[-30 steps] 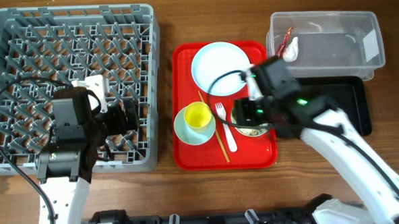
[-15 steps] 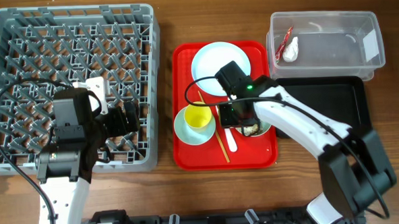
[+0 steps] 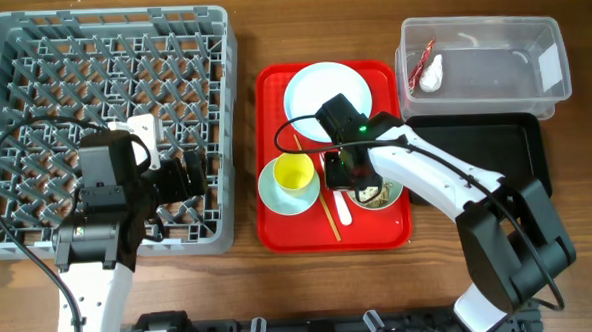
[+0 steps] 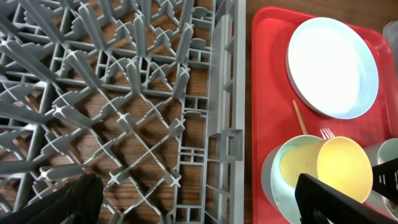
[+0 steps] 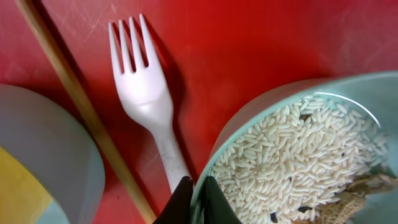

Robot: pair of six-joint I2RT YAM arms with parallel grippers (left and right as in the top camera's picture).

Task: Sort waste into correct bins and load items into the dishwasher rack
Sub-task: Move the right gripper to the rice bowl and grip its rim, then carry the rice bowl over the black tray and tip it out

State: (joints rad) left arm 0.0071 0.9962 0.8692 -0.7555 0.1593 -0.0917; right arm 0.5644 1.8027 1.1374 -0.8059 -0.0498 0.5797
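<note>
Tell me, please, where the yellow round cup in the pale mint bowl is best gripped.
Probably pinch the rim of the yellow round cup from above, one finger inside: it stands mouth-up, and the pale mint bowl surrounds its lower wall.

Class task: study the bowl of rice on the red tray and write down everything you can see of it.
The bowl is small, round, pale mint, smooth like plastic. It stands upright on the red tray, partly filled with white rice and a crumpled beige scrap. The right pincer is closed on its rim, one finger inside, one outside. A white fork lies just beside it.
</note>
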